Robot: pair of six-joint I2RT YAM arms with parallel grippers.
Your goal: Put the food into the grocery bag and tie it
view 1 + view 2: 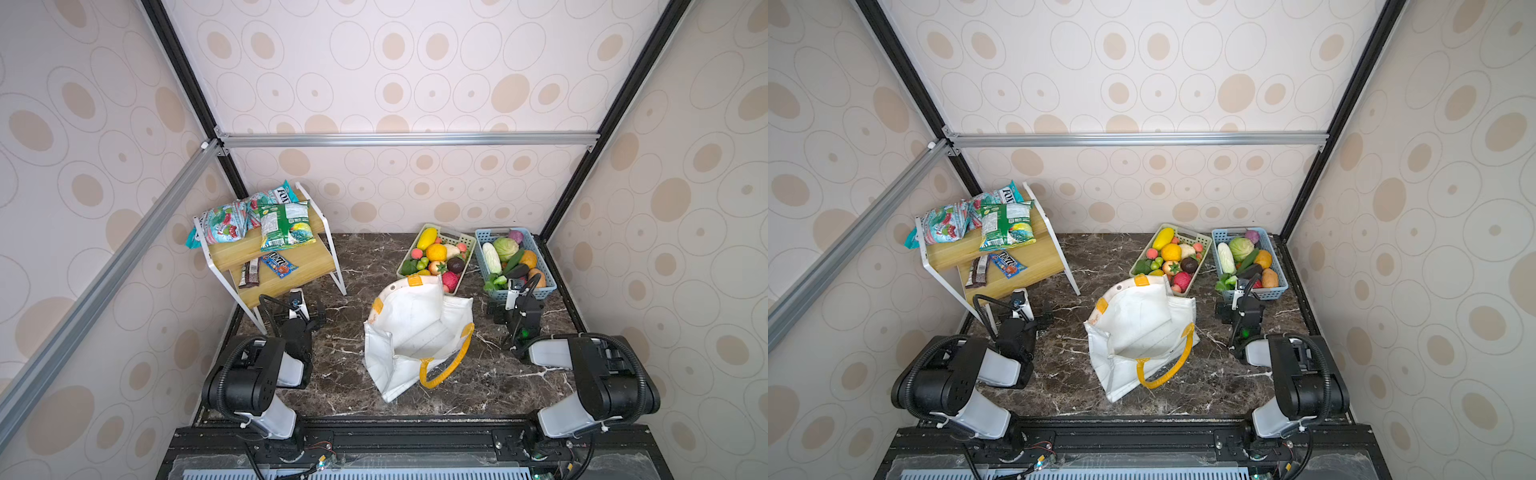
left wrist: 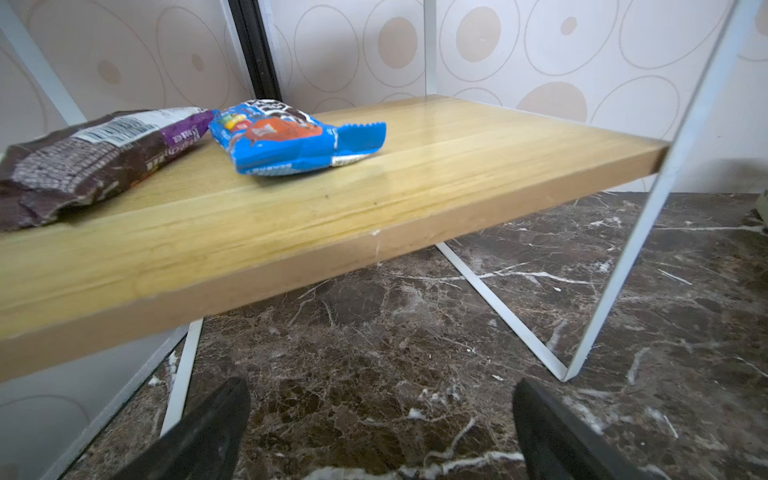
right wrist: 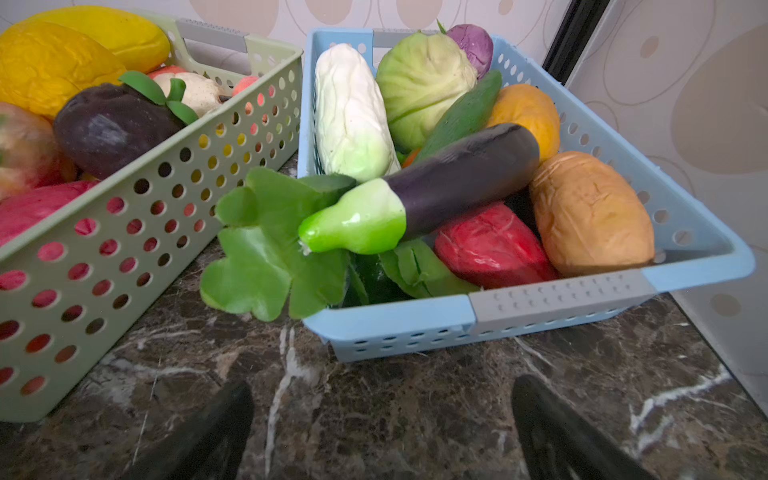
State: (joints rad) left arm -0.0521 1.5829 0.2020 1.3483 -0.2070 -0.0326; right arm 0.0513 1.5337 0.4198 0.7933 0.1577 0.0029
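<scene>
Grippers, 2: left gripper point(image 2: 380, 399), jaws spread, empty, low before the shelf rack point(image 1: 307, 266); right gripper point(image 3: 382, 395), jaws spread, empty, just short of the blue basket point(image 3: 552, 299).
Grocery bag point(image 1: 415, 328), 1: mid-table, mouth open, white interior showing.
Baskets, 2: green basket point(image 1: 467, 243) and blue, side by side, back right, both heaped with food point(image 1: 436, 252).
Rack, 2 tiers: 3 snack packets point(image 1: 286, 226) above, candy wrappers point(image 1: 282, 264) below.
Surface: dark veined marble tabletop point(image 1: 340, 365).
Walls point(image 1: 415, 83): pale, beige ovals.

lab test booth w/ alu frame point(image 1: 407, 139), wallpaper panels point(image 1: 415, 62), marble top point(image 1: 338, 349)
</scene>
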